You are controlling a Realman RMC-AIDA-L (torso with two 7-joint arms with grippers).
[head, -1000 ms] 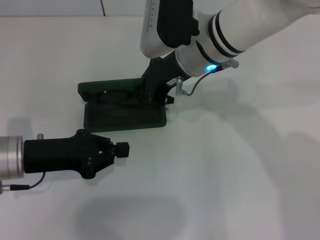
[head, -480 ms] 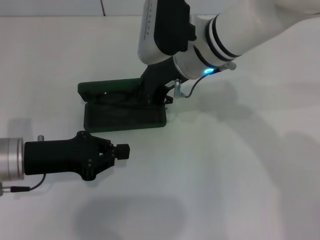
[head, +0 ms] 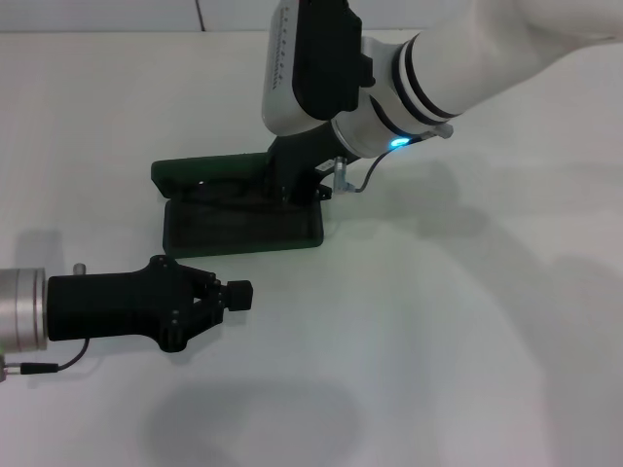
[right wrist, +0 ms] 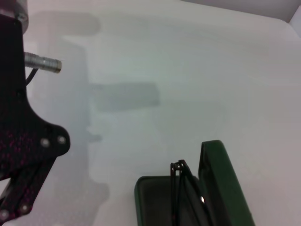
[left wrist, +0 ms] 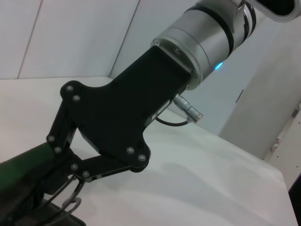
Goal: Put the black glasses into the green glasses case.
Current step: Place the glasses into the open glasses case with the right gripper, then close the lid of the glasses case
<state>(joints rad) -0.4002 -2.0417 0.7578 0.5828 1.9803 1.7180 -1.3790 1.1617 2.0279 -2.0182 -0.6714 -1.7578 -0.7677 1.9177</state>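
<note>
The black glasses point(right wrist: 181, 188) are inside the open green glasses case point(head: 241, 222), held by the right gripper point(head: 292, 190), which is lowered into the case's far half; its fingers are clamped on the frame. The left gripper point(head: 237, 293) hovers over the white table point(head: 438, 331) just in front of the case, its fingers drawn together on nothing.
</note>
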